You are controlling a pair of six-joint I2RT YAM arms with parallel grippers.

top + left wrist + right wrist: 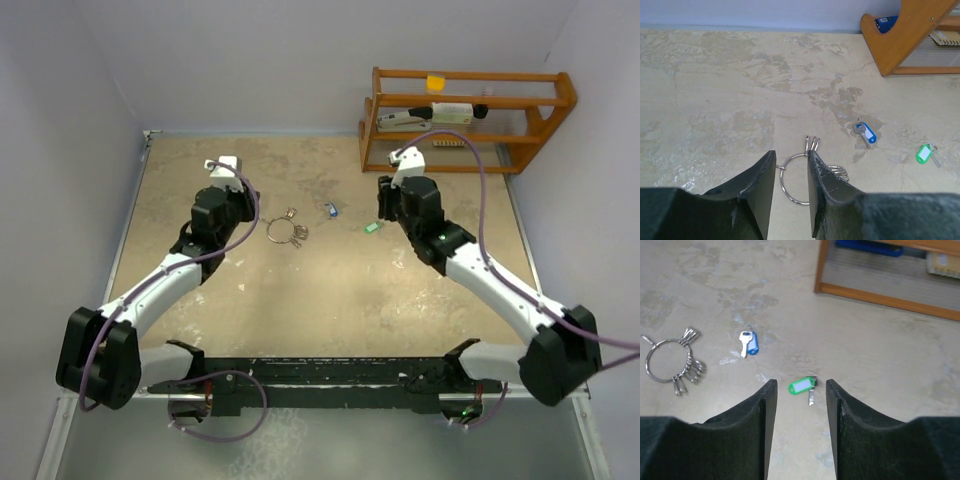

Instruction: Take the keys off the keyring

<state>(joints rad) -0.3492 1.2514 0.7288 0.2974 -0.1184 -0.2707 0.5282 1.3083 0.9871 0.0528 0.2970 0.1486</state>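
Observation:
The keyring (281, 232) lies on the table with several plain metal keys (297, 234) on it. In the left wrist view the keyring (790, 192) shows between the fingers of my open left gripper (791, 155), which hovers over it; its right side and some of the keys (839, 172) are hidden behind the right finger. A blue-headed key (330, 209) and a green-headed key (371, 227) lie loose, off the ring. My right gripper (800, 385) is open and empty high above the table. The ring (651, 371) lies far left in the right wrist view.
A wooden rack (465, 120) with small items stands at the back right, also seen from the left wrist (910, 35) and the right wrist (890, 295). Grey walls bound the table on the left, back and right.

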